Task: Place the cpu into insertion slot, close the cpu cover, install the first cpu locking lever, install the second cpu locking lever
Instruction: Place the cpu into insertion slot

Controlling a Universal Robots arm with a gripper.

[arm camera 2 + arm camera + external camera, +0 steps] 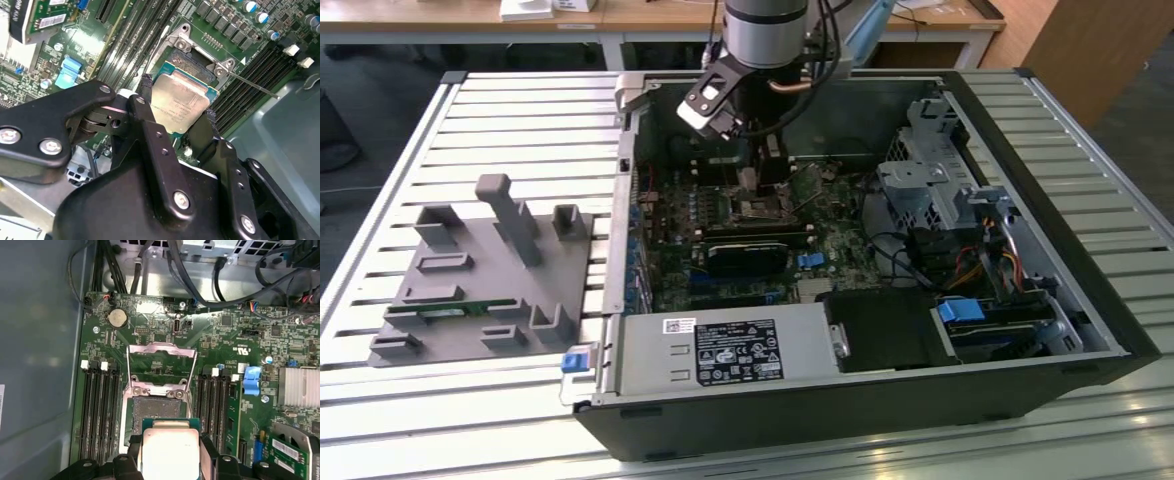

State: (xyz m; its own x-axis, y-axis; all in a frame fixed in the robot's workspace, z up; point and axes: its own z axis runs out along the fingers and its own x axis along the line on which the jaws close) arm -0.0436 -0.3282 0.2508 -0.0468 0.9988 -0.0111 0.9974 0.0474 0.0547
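Observation:
My gripper (177,104) is shut on the cpu (181,102), a flat square chip with a dull silver top, gripped by two opposite edges between the black fingers (145,89). In the first wrist view the cpu (169,452) hangs just above the near edge of the insertion slot (156,411), a dark square socket on the green board, and partly overlaps it. The cpu cover (161,354), a thin metal frame, stands flipped open beyond the socket. A thin locking lever (256,83) sticks out beside the socket. In the exterior view the gripper (762,178) is low inside the computer case, over the socket (758,208).
Black memory slots (100,410) run along both sides of the socket. Cables (200,285) cross the board's far end, and a blue connector (251,380) and a silver heatsink (300,387) sit nearby. A black card (750,252), drive cages (927,190) and a grey fixture (487,275) surround the work.

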